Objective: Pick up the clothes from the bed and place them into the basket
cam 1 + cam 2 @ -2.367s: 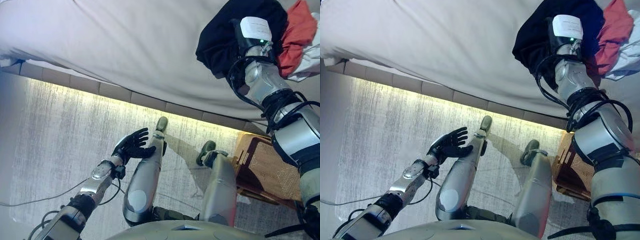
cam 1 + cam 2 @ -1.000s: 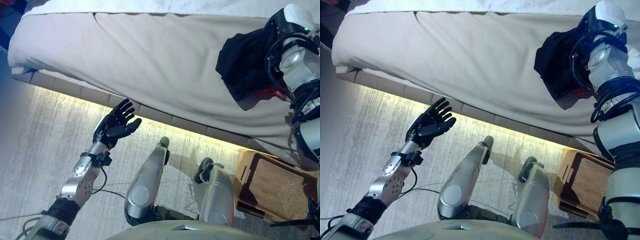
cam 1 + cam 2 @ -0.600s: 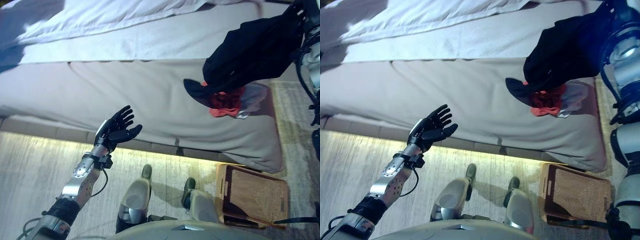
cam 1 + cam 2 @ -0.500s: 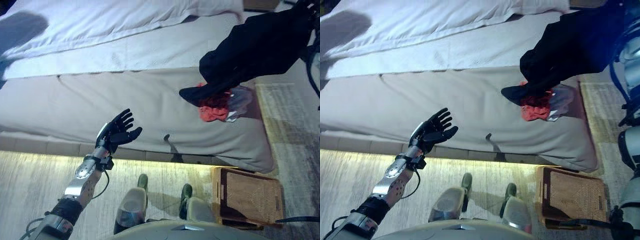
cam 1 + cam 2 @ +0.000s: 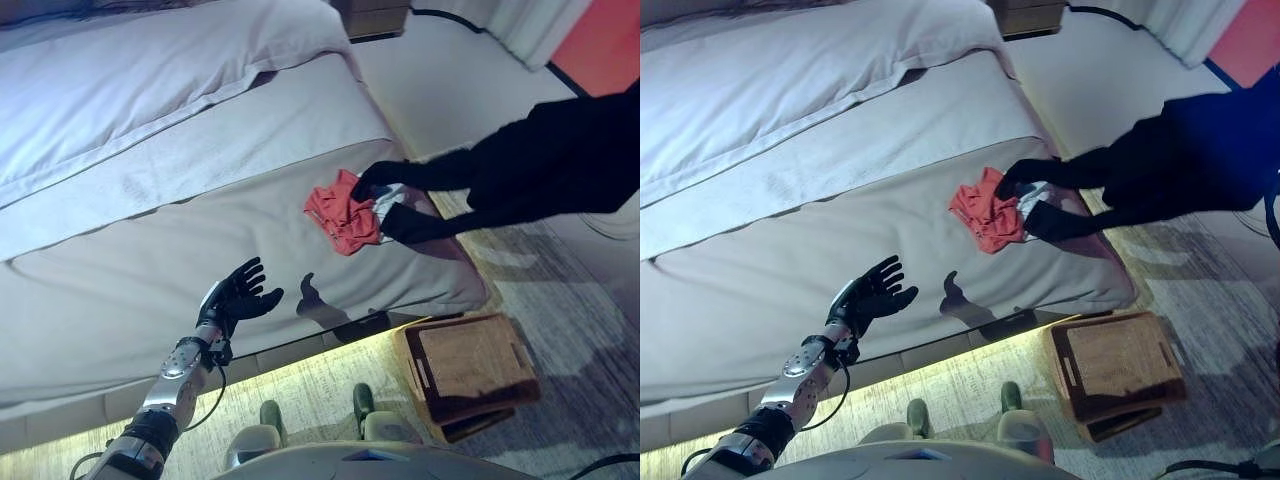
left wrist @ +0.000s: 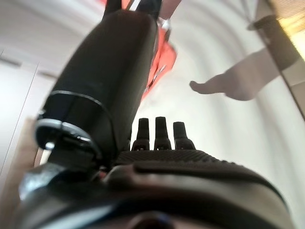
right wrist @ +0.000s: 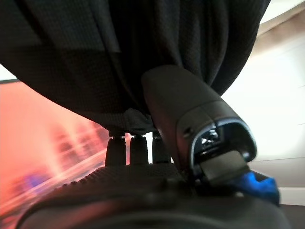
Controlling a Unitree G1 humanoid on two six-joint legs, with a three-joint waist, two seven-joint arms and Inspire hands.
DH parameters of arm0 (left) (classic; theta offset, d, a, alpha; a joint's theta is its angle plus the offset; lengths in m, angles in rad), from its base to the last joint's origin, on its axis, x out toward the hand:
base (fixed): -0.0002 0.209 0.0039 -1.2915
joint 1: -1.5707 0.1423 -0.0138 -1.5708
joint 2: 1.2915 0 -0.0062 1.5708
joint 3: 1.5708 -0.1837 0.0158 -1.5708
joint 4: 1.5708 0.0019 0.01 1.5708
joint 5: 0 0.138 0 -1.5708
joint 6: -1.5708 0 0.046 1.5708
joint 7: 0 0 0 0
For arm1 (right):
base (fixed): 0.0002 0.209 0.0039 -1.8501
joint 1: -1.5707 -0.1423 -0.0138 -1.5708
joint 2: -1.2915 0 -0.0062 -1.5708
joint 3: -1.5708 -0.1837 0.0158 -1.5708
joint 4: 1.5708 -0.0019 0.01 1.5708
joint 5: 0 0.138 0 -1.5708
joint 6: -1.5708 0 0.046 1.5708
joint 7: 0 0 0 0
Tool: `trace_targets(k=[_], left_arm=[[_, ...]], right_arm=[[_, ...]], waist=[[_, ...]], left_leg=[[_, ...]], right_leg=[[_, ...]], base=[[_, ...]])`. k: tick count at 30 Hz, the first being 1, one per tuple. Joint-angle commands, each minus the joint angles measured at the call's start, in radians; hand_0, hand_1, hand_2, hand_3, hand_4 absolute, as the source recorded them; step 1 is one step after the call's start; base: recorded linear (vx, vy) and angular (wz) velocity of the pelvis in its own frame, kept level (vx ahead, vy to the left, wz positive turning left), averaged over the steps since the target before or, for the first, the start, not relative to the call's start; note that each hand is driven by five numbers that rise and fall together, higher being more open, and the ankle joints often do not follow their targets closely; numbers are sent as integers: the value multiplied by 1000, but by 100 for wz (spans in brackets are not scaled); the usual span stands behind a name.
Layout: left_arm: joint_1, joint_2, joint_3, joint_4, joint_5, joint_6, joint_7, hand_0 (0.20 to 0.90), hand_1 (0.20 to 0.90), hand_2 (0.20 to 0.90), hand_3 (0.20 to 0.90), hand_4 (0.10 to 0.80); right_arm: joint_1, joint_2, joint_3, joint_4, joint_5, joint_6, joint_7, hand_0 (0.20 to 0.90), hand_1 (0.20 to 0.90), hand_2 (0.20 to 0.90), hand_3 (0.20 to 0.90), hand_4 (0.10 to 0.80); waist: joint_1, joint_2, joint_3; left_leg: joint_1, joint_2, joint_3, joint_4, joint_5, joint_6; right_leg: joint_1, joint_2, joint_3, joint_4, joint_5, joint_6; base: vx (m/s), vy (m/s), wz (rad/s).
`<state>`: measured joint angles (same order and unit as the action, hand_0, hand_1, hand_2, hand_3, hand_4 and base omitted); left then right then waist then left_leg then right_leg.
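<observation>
A black garment (image 5: pixel 540 165) hangs in the air past the bed's right side, its trailing ends reaching over the mattress corner. In the right wrist view my right hand (image 7: pixel 143 157) has its thumb and fingers pinched into that black garment (image 7: pixel 119 57); the hand itself lies outside both eye views. A red garment (image 5: pixel 340 218) stays crumpled on the bed (image 5: pixel 150 260) near the right edge, with a pale piece of clothing (image 5: pixel 402 203) beside it. The woven basket (image 5: pixel 410 365) stands on the floor by the bed's corner. My left hand (image 5: pixel 232 298) is raised, open, over the bed's front edge, holding nothing.
White pillows (image 5: pixel 150 70) lie at the far side of the bed. A wooden nightstand (image 5: pixel 375 15) stands beyond them. Carpet runs to the right of the bed around the basket.
The view has swung upward over the bed. The black garment has lifted off the mattress and moved right, uncovering the red garment. My left hand stays raised and open.
</observation>
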<state>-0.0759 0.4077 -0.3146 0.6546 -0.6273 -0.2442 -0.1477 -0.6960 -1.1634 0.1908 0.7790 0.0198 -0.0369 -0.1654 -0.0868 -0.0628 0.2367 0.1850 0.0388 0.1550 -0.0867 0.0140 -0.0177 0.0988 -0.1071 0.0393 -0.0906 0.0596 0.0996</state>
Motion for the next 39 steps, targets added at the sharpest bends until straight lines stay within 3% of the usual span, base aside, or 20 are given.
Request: trace_targets(k=[1,8,16,25,39], left_arm=[[-9,3,-7,15,32,-88,-25,900,900,900,900,800],[-22,-25,12,84,73,-96,-31,900,900,900,900,800],[-18,-19,15,97,79,-101,-47,900,900,900,900,800],[-34,-21,-5,104,68,-103,-74,900,900,900,900,800],[-73,-40,-19,119,54,-121,-109,900,900,900,900,800]], right_arm=[[4,-124,-81,-86,45,-43,-99,300,300,300,200,100],[213,-54,-231,-121,48,-74,-66,300,300,300,200,100],[320,11,-283,-98,46,-125,-46,300,300,300,200,100],[304,84,-256,-29,42,-130,-36,300,300,300,200,100],[221,172,-113,174,-84,-103,-15,300,300,300,200,100]], waist=[[-9,-11,-175],[-76,4,-165],[-113,24,-148],[-126,56,-121],[-108,124,-79]], left_leg=[[-49,66,-11,59,-107,-28],[-15,66,40,81,-137,-19],[-2,63,85,120,-164,-20],[-8,58,103,126,-167,-25],[-18,39,101,116,-155,-26]], right_leg=[[-56,4,24,81,-44,7],[-61,23,107,106,-50,11],[-72,24,147,111,-38,18],[-106,24,146,124,-32,20],[-128,18,126,133,-35,15]], base=[[13,13,-24],[27,14,-25],[20,-24,-27],[-25,-40,-12],[-22,-2,0]])
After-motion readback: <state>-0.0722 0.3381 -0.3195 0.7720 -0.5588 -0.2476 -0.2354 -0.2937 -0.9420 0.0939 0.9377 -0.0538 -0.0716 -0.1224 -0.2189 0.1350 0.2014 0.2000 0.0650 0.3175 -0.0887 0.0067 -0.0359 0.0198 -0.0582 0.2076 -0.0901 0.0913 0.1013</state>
